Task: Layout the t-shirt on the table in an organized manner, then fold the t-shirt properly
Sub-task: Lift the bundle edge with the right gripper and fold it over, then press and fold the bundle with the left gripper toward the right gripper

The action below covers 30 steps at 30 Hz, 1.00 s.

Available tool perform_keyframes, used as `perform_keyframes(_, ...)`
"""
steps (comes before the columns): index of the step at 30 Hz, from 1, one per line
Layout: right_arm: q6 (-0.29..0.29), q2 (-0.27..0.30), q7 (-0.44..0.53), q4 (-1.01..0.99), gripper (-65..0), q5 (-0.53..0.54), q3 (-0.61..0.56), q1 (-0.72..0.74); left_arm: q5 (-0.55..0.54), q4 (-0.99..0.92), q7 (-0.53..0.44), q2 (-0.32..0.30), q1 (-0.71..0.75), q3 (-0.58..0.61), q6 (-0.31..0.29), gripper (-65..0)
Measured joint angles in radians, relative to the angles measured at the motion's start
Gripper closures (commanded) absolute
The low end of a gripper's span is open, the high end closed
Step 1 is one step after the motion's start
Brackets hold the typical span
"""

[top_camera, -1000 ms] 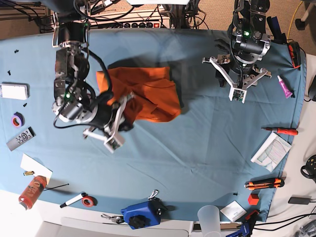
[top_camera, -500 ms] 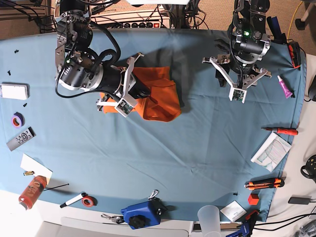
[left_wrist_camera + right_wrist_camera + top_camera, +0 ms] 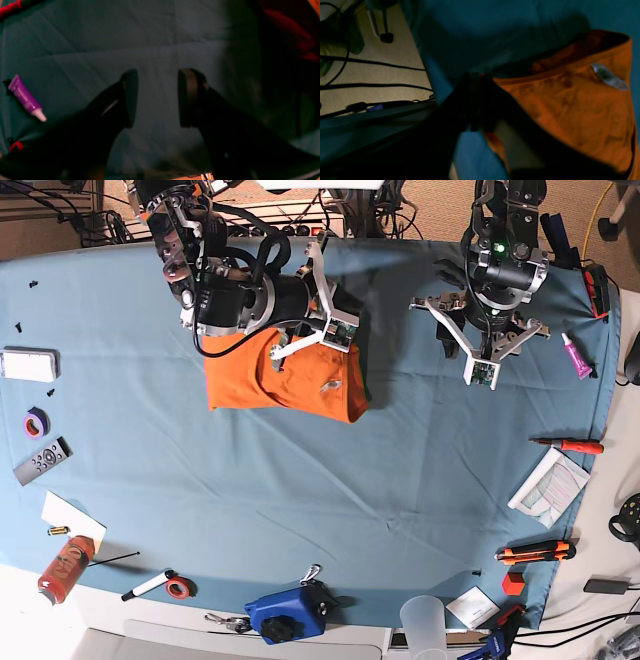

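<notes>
Base view: since the earlier frames the right gripper [image 3: 318,330] has been carried across the t-shirt [image 3: 285,380], still bunched up on the worktop [image 3: 420,480]. Its jaws look nearly pressed together at the shirt's hem in the right wrist view; a grasp cannot be told. The left gripper [image 3: 156,98], spread and empty, is seen near a purple tube [image 3: 26,98].
</notes>
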Motion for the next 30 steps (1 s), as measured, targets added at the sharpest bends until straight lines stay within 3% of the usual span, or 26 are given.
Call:
perform_keyframes(2,0.000,0.000,0.005,0.000,-18.4,0.018,0.000,0.000,0.000,0.000,0.000,0.000,0.000,0.000,0.000,-24.4)
perform_keyframes(7,-0.011,0.000,-0.006,0.079,-18.4,0.157,0.000,0.009,0.000,0.000,0.000,0.000,0.000,0.000,0.000,-24.4)
perform_keyframes(11,-0.011,-0.001,0.072,0.174,-17.7,0.039,0.056,0.017,-0.010,0.000,-0.001,0.000,0.000,0.000,0.000,-24.4)
perform_keyframes(13,-0.063,-0.001,0.085,0.163,-13.3,-0.039,0.125,0.017,-0.045,0.000,-0.001,0.000,0.000,0.000,0.000,-24.4)
perform_keyframes(17,-0.070,-0.001,0.095,0.068,-6.4,-0.028,0.271,0.017,-0.133,0.000,-0.046,0.000,0.000,0.010,-0.113,-24.4)
perform_keyframes(19,-0.066,-0.004,0.097,-0.009,-5.9,-0.029,0.324,0.016,-0.181,0.000,-0.098,-0.001,-0.001,0.043,-0.209,-24.4)
perform_keyframes(21,-0.066,-0.006,0.102,-0.090,-5.9,-0.033,0.379,0.016,-0.190,0.000,-0.122,0.000,-0.012,0.098,-0.265,-24.4)
perform_keyframes(25,-0.048,-0.003,0.122,-0.240,-5.8,0.037,0.447,0.016,-0.189,-0.035,-0.138,0.000,-0.103,0.212,-0.265,-24.4)
perform_keyframes(30,-0.022,-0.009,0.164,-0.401,-5.8,0.087,0.438,0.020,-0.150,-0.153,-0.128,0.024,-0.201,0.323,-0.258,-24.4)
